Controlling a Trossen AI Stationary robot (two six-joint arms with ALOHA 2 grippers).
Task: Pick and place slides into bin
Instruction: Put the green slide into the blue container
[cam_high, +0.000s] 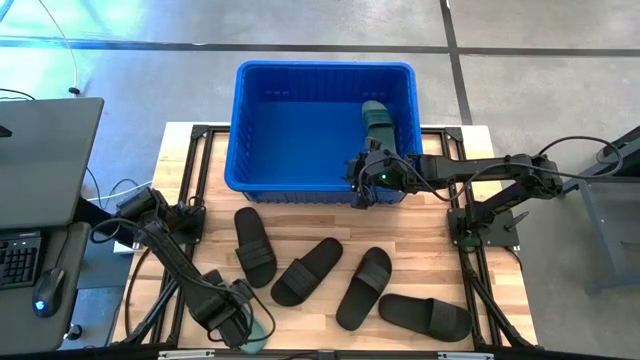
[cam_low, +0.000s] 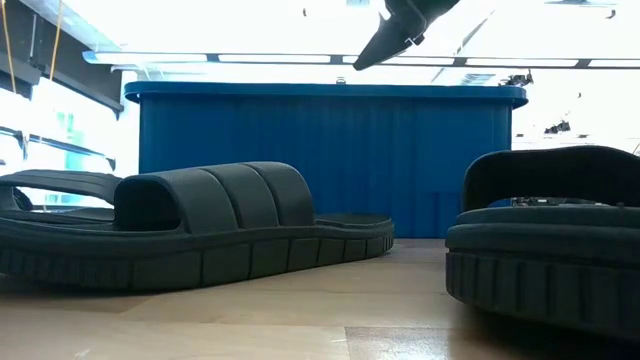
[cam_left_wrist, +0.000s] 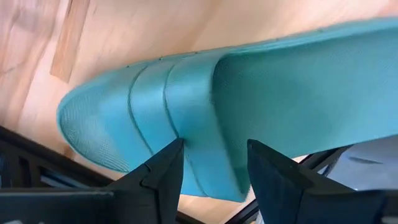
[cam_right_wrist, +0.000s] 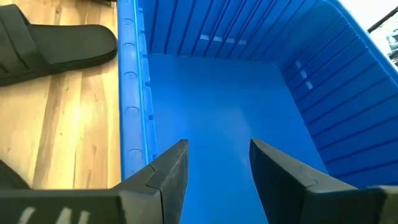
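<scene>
The blue bin (cam_high: 325, 68) stands at the table's far middle. One green slide (cam_high: 377, 122) lies inside it by the right wall. Several black slides (cam_high: 254, 245) (cam_high: 307, 271) (cam_high: 364, 288) lie on the wooden table. A second green slide (cam_high: 262, 330) lies at the near edge, left of the middle. My left gripper (cam_high: 245, 322) is open over it, one finger on each side of its strap (cam_left_wrist: 199, 106). My right gripper (cam_high: 362, 182) is open and empty above the bin's near rim (cam_right_wrist: 130, 93), and also shows in the low view (cam_low: 400, 35). My left gripper's open fingers (cam_left_wrist: 165, 168) stand on either side of the green slide's strap, near its edge (cam_left_wrist: 211, 162). They come from above. I cannot tell whether they touch it. The slide lies on the table.
Black frame rails run along the table's edges (cam_high: 190, 135). A desk with a keyboard and mouse (cam_high: 40, 290) stands left of the table. In the low view three black slides (cam_low: 200, 225) (cam_low: 550, 240) lie in front of the bin (cam_low: 330, 160).
</scene>
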